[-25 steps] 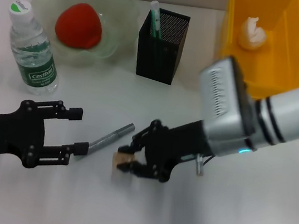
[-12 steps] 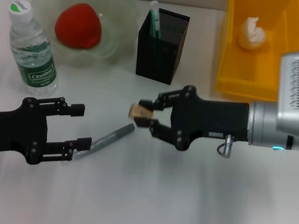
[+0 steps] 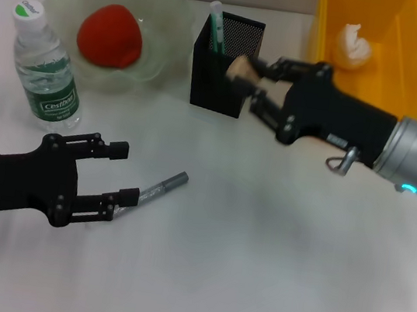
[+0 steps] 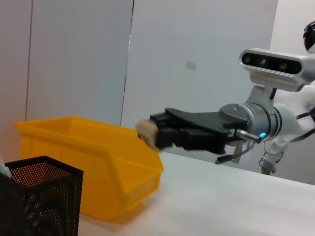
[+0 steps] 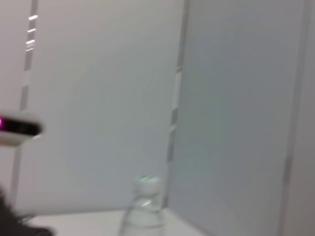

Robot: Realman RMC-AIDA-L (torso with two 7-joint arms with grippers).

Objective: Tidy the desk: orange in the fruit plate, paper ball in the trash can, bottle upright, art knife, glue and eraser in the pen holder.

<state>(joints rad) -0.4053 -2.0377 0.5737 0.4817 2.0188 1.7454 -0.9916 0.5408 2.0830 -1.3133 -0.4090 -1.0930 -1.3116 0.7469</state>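
My right gripper is shut on a small tan eraser and holds it over the front right corner of the black mesh pen holder. The left wrist view shows that same eraser in the air beyond the pen holder. A white and green glue stick stands in the holder. The silver art knife lies on the table, one end by the lower finger of my open left gripper. The orange rests in the fruit plate. The bottle stands upright.
The yellow bin at the back right holds the paper ball. The bin also shows in the left wrist view. The right wrist view shows the bottle before a pale wall.
My right gripper lifted the eraser from the table's middle and carried it back to above the pen holder. The left gripper shifted slightly right beside the art knife.
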